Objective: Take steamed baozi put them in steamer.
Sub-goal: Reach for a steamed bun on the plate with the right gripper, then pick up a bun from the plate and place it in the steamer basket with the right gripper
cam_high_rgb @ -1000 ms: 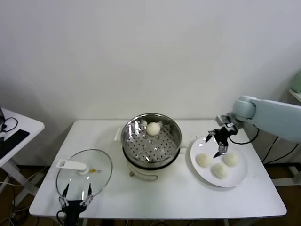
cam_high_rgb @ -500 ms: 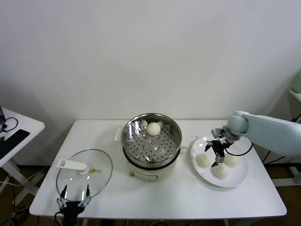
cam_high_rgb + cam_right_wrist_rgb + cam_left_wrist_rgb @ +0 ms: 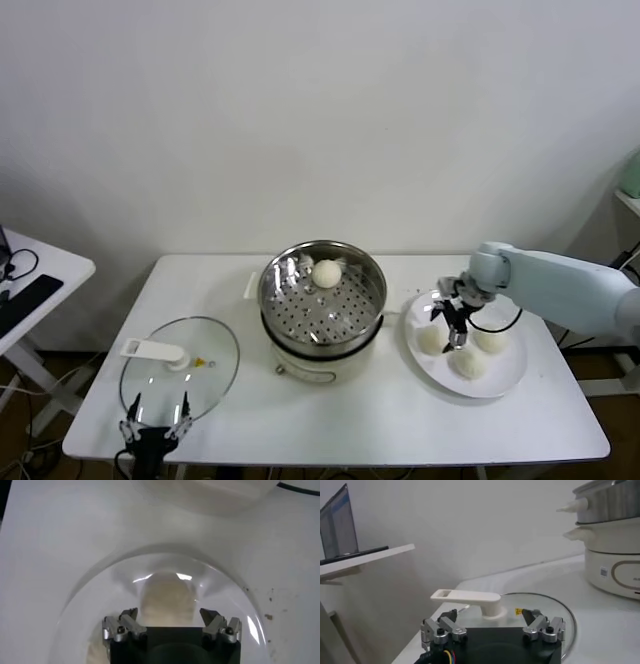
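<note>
Right end effector (image 3: 449, 326) hangs wide open just above a steamed baozi (image 3: 432, 341) on the plate (image 3: 505, 375), two more buns just beyond it. Soft, light dough (easily dented), so I'd pinch gently across its round sides. One bun already sits in the steamer (image 3: 322, 296). Left end effector (image 3: 155, 418) waits open by the glass lid (image 3: 180, 368).

The left gripper (image 3: 492, 627) hangs with jaws apart beside the glass lid (image 3: 540, 607); the steamer (image 3: 610, 535) stands at two o'clock.
</note>
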`<state>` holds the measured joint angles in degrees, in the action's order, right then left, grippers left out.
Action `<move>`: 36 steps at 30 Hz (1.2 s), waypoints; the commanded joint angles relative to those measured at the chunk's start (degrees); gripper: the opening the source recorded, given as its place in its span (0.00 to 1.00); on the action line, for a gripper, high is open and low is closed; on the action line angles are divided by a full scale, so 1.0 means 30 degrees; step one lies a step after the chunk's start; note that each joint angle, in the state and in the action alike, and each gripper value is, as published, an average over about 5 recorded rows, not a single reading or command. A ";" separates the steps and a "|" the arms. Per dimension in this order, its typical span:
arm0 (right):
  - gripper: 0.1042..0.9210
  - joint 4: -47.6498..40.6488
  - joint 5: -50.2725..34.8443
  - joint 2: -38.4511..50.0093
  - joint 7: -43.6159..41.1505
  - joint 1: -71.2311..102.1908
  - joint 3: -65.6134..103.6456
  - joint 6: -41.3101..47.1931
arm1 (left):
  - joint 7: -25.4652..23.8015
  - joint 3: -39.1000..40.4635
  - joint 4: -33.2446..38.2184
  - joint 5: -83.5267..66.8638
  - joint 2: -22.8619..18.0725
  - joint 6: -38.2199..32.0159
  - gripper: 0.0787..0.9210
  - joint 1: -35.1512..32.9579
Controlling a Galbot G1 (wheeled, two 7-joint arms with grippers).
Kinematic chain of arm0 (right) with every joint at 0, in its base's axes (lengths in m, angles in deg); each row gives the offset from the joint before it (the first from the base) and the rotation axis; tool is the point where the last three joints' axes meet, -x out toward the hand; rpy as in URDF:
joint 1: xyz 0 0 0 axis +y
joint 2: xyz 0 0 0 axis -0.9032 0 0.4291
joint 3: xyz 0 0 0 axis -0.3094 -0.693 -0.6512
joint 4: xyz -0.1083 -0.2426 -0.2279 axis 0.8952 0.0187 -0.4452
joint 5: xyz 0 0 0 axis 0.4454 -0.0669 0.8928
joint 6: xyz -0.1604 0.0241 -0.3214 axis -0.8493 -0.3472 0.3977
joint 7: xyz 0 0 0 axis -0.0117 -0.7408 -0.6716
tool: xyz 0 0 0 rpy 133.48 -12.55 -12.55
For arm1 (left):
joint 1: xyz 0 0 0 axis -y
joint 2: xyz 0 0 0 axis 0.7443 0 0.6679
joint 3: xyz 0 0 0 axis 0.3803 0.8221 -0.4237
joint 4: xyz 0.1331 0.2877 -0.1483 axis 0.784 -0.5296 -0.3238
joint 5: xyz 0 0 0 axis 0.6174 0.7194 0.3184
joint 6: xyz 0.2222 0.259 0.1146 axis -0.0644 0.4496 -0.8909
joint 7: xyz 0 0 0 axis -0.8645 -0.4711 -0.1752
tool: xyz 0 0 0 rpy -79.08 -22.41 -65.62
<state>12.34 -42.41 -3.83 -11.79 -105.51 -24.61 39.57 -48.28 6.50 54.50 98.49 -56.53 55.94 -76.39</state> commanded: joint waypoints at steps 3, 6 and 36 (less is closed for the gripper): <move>0.87 -0.0228 0.0175 -0.0297 0.0062 0.0256 0.0151 0.0246 | 0.0003 -0.0018 0.0002 -0.0013 0.0032 0.0023 0.88 0.0007; 0.85 -0.0270 0.0238 -0.0312 0.0030 0.0261 0.0129 0.0244 | 0.0007 -0.0021 -0.0031 -0.0013 0.0033 0.0020 0.88 0.0014; 0.69 0.1268 -0.0418 0.0243 -0.0845 -0.2742 -0.1765 -0.0236 | 0.0082 0.0050 -0.0153 0.0071 0.0100 -0.0123 0.88 0.0029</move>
<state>13.93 -41.22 -3.42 -13.65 -108.36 -26.38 39.09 -48.04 6.62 54.06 98.66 -56.21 55.58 -76.35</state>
